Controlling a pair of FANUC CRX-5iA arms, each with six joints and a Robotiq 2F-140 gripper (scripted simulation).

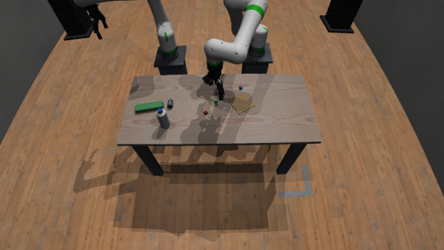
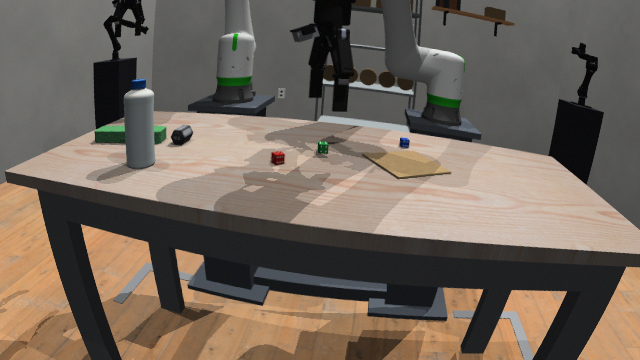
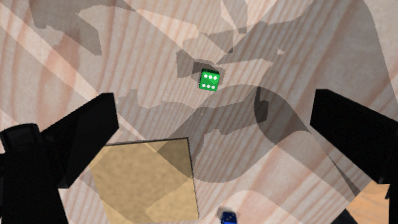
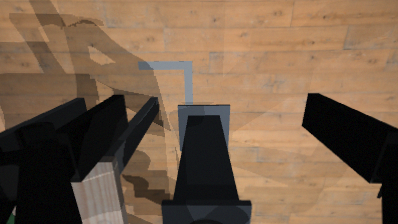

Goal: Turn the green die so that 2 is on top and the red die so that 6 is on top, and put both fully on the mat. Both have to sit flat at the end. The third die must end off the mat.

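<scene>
The green die [image 1: 216, 101] [image 2: 323, 147] [image 3: 209, 80] sits flat on the table off the mat, with its six-pip face up. The red die [image 1: 205, 112] [image 2: 278, 158] sits on the table, also off the mat; its top number is too small to read. The third die, blue [image 1: 241, 87] [image 2: 404, 142] [image 3: 229, 218], lies just behind the tan mat [image 1: 243, 104] [image 2: 407, 166] [image 3: 150, 182]. My left gripper [image 1: 220, 96] [image 2: 328, 102] [image 3: 214, 109] is open and empty, above the table near the green die. My right gripper [image 1: 103, 32] [image 4: 214, 110] is open and empty, off the table.
A white bottle [image 1: 163, 119] [image 2: 140, 130] with a blue cap stands upright toward the left of the table. A green block [image 1: 149, 106] [image 2: 110, 134] and a dark cylindrical object [image 1: 170, 103] [image 2: 182, 134] lie behind it. The right wrist view shows mostly floor.
</scene>
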